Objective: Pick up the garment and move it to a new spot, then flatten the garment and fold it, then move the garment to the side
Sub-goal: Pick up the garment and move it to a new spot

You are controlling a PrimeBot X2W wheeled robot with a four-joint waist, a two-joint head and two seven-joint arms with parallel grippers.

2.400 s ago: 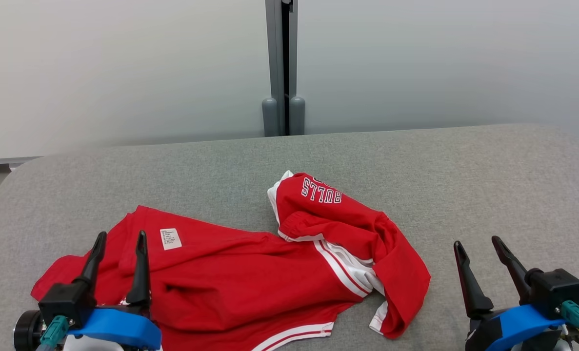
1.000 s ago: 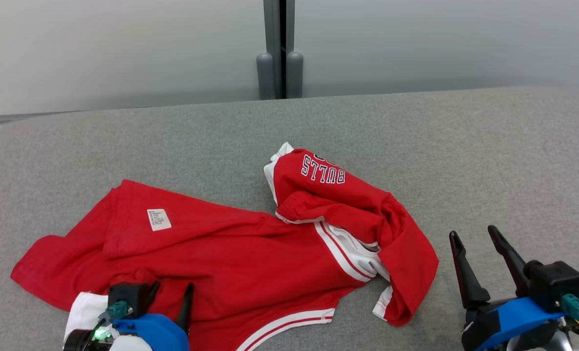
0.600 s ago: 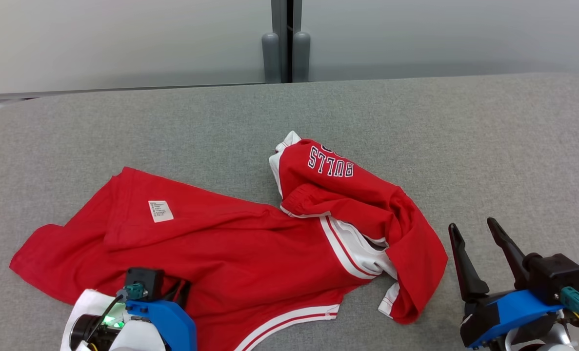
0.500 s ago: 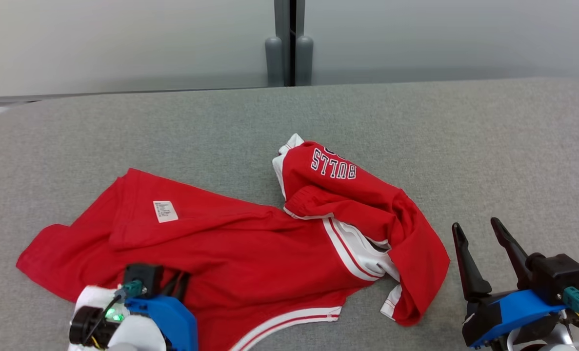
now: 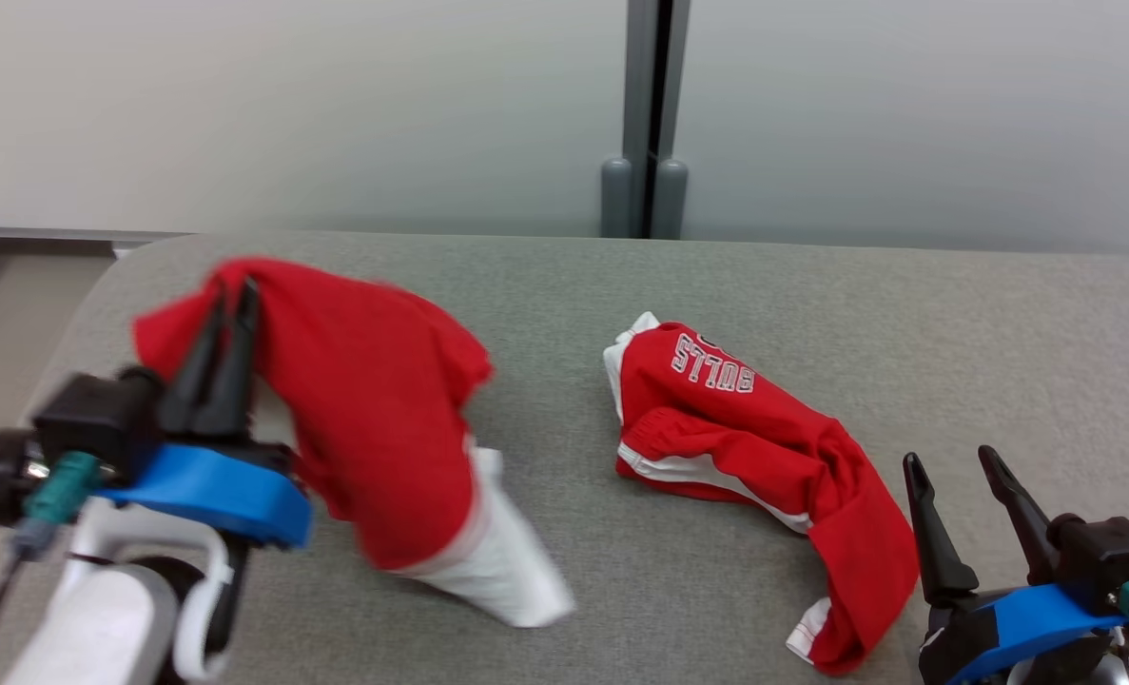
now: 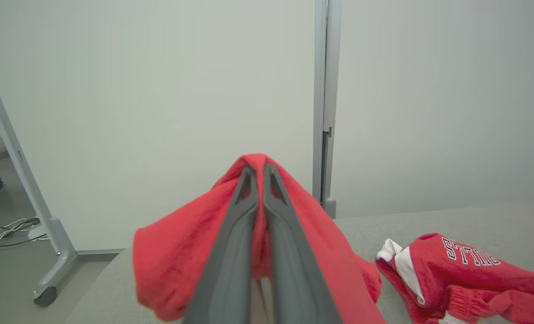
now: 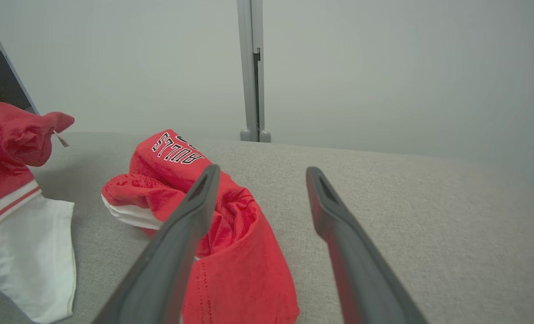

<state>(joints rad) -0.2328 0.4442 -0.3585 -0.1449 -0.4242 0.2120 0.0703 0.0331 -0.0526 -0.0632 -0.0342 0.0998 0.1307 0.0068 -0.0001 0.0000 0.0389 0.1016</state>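
Lifting step: you have the shirt (image 5: pixel 374 419) raised at the worktop's (image 5: pixel 564 285) left, white end trailing on it.
Left gripper (image 5: pixel 233 290): jaws clenched on a red fold.
Right gripper (image 5: pixel 949 459): jaws released, idle just beside the shorts (image 5: pixel 735 428).
Next: carry the shirt to a bare spot, lower it, spread it flat.

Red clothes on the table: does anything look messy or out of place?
Nothing is torn or spilled. The red shirt hangs bunched from the shut left claw, its white part trailing onto the grey table. The other red piece lies crumpled beside the open right claw, its BULLS lettering upside down in the head view.
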